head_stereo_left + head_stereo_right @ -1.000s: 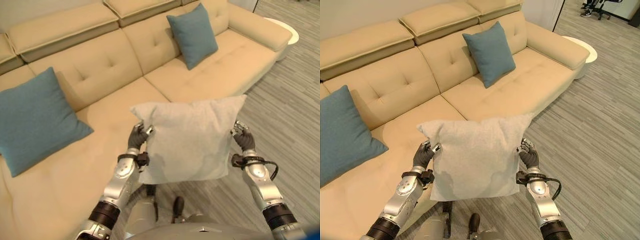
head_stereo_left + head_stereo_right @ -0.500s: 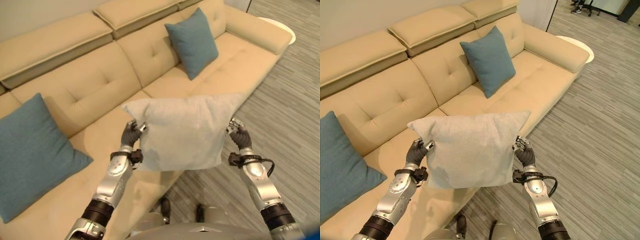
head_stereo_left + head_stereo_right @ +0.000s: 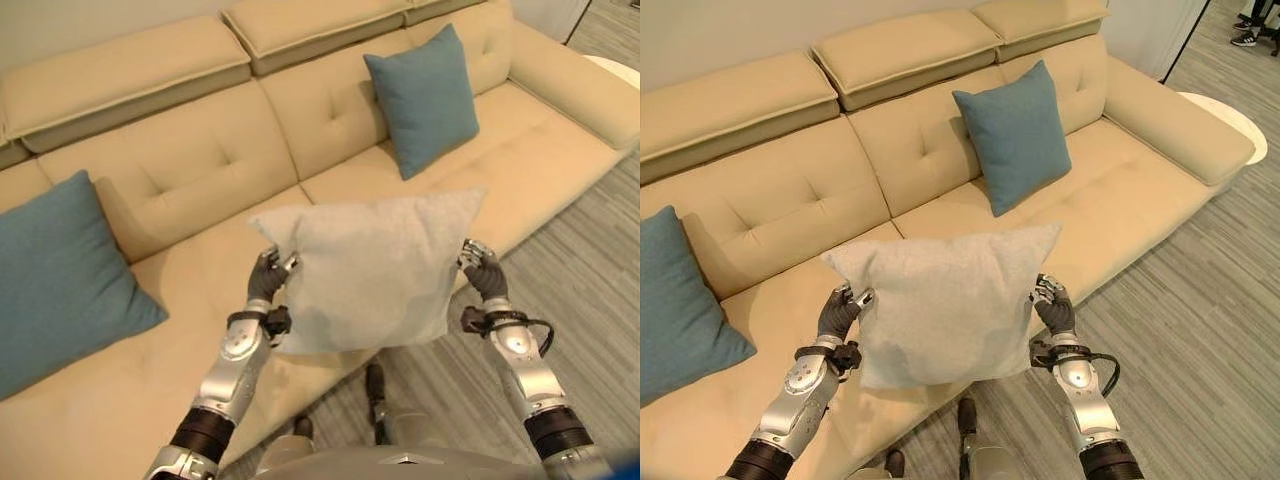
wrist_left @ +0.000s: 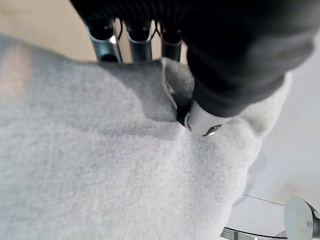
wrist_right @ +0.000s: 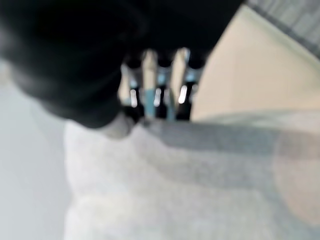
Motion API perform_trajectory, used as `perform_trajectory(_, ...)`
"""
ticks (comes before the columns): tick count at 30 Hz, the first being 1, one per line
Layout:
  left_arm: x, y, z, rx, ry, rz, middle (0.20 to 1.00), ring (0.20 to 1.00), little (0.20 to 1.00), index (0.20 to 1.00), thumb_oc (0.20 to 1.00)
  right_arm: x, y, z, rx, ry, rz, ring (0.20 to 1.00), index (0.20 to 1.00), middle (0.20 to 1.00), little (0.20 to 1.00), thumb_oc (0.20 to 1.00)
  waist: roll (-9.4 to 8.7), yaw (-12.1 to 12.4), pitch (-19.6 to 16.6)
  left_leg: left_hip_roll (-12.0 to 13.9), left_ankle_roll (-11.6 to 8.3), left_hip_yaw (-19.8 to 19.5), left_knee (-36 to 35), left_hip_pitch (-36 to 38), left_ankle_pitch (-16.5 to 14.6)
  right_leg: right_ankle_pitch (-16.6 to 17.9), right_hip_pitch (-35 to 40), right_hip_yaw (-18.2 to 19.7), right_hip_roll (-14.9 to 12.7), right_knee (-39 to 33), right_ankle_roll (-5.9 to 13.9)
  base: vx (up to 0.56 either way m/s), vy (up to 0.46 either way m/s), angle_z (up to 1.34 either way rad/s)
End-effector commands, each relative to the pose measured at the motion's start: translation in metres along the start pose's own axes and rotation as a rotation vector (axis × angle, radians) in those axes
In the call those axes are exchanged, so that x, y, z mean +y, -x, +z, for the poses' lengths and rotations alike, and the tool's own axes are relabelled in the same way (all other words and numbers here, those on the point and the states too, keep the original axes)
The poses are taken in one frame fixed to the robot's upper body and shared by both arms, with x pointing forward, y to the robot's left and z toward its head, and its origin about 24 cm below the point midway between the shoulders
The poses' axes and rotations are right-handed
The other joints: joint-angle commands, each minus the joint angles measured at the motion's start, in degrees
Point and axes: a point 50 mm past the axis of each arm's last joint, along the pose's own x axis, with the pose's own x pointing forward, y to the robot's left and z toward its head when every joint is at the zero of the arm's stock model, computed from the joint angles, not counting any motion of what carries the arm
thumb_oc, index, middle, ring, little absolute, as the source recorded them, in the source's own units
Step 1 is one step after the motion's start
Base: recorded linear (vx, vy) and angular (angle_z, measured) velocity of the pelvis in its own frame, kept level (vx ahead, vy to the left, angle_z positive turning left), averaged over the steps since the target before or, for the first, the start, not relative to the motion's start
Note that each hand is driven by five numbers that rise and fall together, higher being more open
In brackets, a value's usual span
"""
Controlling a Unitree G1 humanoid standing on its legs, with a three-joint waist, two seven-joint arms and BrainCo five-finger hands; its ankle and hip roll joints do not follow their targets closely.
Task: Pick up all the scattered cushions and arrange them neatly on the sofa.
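Observation:
I hold a light grey cushion (image 3: 370, 270) upright in the air over the front edge of the beige sofa (image 3: 200, 170). My left hand (image 3: 268, 278) pinches its left edge and my right hand (image 3: 484, 274) pinches its right edge. In the left wrist view the thumb (image 4: 202, 120) presses into the grey fabric (image 4: 100, 165) against the fingers (image 4: 140, 45). One blue cushion (image 3: 60, 280) leans on the sofa's left seat. Another blue cushion (image 3: 422, 97) leans against the backrest on the right seat.
The middle sofa seat (image 3: 790, 300) behind the grey cushion is bare. A round white side table (image 3: 1230, 125) stands beyond the sofa's right armrest (image 3: 1175, 120). Grey wood-look floor (image 3: 1200, 330) lies on the right.
The whole picture has shifted, so the camera has moved: the sofa now sits more squarely ahead. The grey cushion stays held between both hands at much the same height.

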Motion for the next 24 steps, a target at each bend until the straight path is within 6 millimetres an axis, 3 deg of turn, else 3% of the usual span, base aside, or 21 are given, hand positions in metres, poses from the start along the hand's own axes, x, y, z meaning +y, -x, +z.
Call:
perform_trajectory(1,-0.029,-0.008,0.051,-0.251,0.007,-0.169,0.2,0.2,0.2,0.2,0.2,0.019,-0.006,0.048,-0.258,-0.09,0.076,0.2,0.2,0.2,0.2,0.2,-2.0,1.35,-3.11,-3.19,0.47,0.09,1.22,-0.28,-1.98,-9.05,4.03,-1.65,-4.29,4.21,5.73,0.08,-0.08,0.28)
perform_trajectory(8,-0.046,-0.019,0.068,-0.325,0.035,-0.199,0.2,0.2,0.2,0.2,0.2,0.007,-0.011,0.059,-0.304,-0.062,0.018,0.2,0.2,0.2,0.2,0.2,-1.5,0.57,-3.08,-2.51,-0.87,0.58,-0.82,-2.26,0.61,-10.83,5.21,-6.97,-4.86,3.23,5.34,0.01,-0.063,0.45)
perform_trajectory(11,-0.053,-0.022,0.071,-0.334,0.05,-0.224,0.2,0.2,0.2,0.2,0.2,-0.001,-0.012,0.062,-0.317,-0.051,-0.015,0.2,0.2,0.2,0.2,0.2,-1.39,-0.9,-3.27,-2.13,-0.92,5.63,1.13,-4.5,0.49,-11.33,5.93,-8.84,-5.34,2.55,5.37,0.03,-0.023,1.0)
perform_trajectory(12,-0.061,-0.024,0.071,-0.332,0.052,-0.256,0.2,0.2,0.2,0.2,0.2,-0.009,-0.011,0.064,-0.33,-0.043,-0.05,0.2,0.2,0.2,0.2,0.2,-1.08,-1.56,-3.02,-1.54,-1.1,11.6,0.82,-7.14,2.29,-11.64,7.26,-11.48,-5.93,1.54,5.65,0.01,0.007,0.96)
perform_trajectory(13,-0.064,-0.026,0.072,-0.332,0.039,-0.263,0.2,0.2,0.2,0.2,0.2,-0.01,-0.012,0.066,-0.337,-0.043,-0.065,0.2,0.2,0.2,0.2,0.2,-1.09,-1.47,-2.74,-1.78,-1.12,12.75,0.99,-9.59,4.04,-11.41,7.58,-12.23,-6.01,1.43,5.71,0.0,0.011,0.98)
perform_trajectory(15,-0.063,-0.026,0.073,-0.332,0.027,-0.26,0.2,0.2,0.2,0.2,0.2,-0.011,-0.014,0.067,-0.337,-0.046,-0.08,0.2,0.2,0.2,0.2,0.2,-1.32,-1.21,-2.44,-1.87,-1.34,13.32,1.62,-12.41,4.98,-11.15,7.49,-12.53,-6.29,1.39,5.76,0.0,0.039,1.11)
perform_trajectory(17,-0.056,-0.023,0.07,-0.325,0.013,-0.25,0.2,0.2,0.2,0.2,0.2,-0.004,-0.014,0.067,-0.336,-0.053,-0.048,0.2,0.2,0.2,0.2,0.2,-0.73,-1.11,-3.53,-1.68,-0.48,12.94,-0.66,-10.62,4.06,-11.96,7.25,-11.84,-6.02,3.02,6.46,0.18,0.166,0.0)
perform_trajectory(20,-0.05,-0.02,0.066,-0.308,-0.004,-0.24,0.2,0.2,0.2,0.2,0.2,0.0,-0.012,0.062,-0.311,-0.063,-0.033,0.2,0.2,0.2,0.2,0.2,-1.31,-0.96,-4.42,-2.02,0.23,13.95,-0.87,-9.35,3.65,-12.64,8.28,-10.79,-6.7,3.96,6.84,0.18,0.134,-0.39)
perform_trajectory(24,-0.036,-0.017,0.067,-0.309,-0.026,-0.199,0.2,0.2,0.2,0.2,0.2,0.014,-0.013,0.06,-0.296,-0.084,0.018,0.2,0.2,0.2,0.2,0.2,-1.64,0.55,-3.34,-2.4,2.37,16.0,0.48,-6.49,1.28,-13.16,7.09,-7.93,-8.55,12.61,8.13,0.11,0.165,-0.39)
